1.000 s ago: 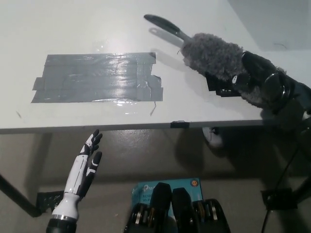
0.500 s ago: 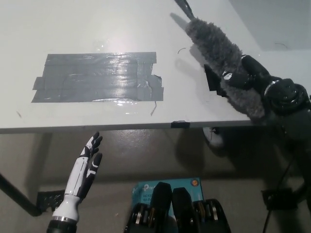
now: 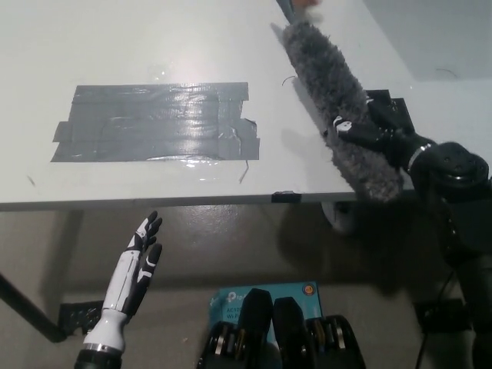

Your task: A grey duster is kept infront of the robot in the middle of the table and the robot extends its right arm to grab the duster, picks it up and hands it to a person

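Head view: my black right hand [image 3: 377,132] is wrapped around the grey duster [image 3: 334,100], holding it above the table [image 3: 92,46]. My white left hand [image 3: 138,261] rests low, fingers spread.

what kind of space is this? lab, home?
Probably a lab or test bench: bare white table patched with grey tape, boxed network gear on the floor beneath, and the right hand holding the duster.
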